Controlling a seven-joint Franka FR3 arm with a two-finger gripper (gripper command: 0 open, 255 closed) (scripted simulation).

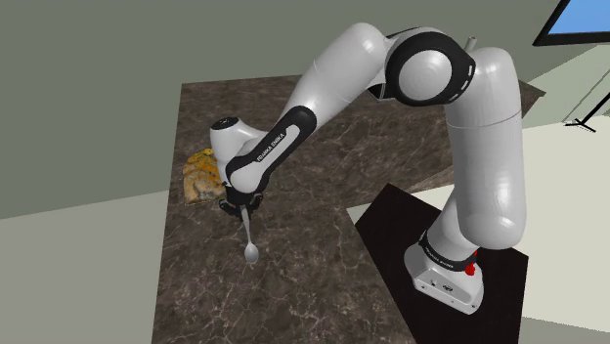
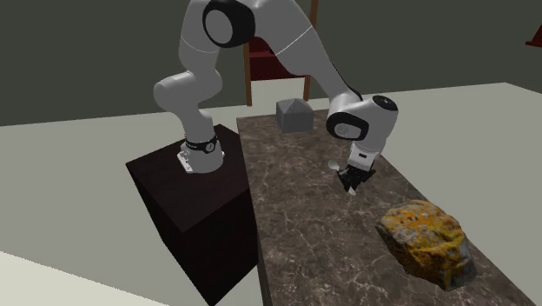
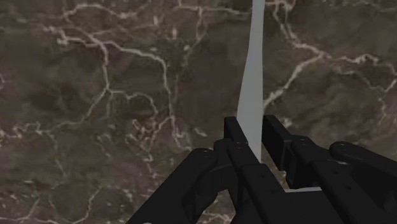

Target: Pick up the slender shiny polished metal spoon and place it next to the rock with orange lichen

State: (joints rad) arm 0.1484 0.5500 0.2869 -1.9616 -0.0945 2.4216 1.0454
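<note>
- The black gripper (image 3: 254,132) has its jaws clenched on the handle of the spoon (image 3: 253,76), a thin pale strip running out past the fingers.
- The spoon is over the middle of the marble table (image 1: 293,283), its bowl pointing away from the rock (image 1: 202,174), which sits near the table's long edge, close to the gripper.
- I'd judge the spoon light, stiff and slick. A narrow handle may swivel in a pinch, so the hold should be firm.
- I see no open containers. A grey peaked block (image 2: 295,116) stands at the table's far end, and I can't tell what, if anything, is in it.
</note>
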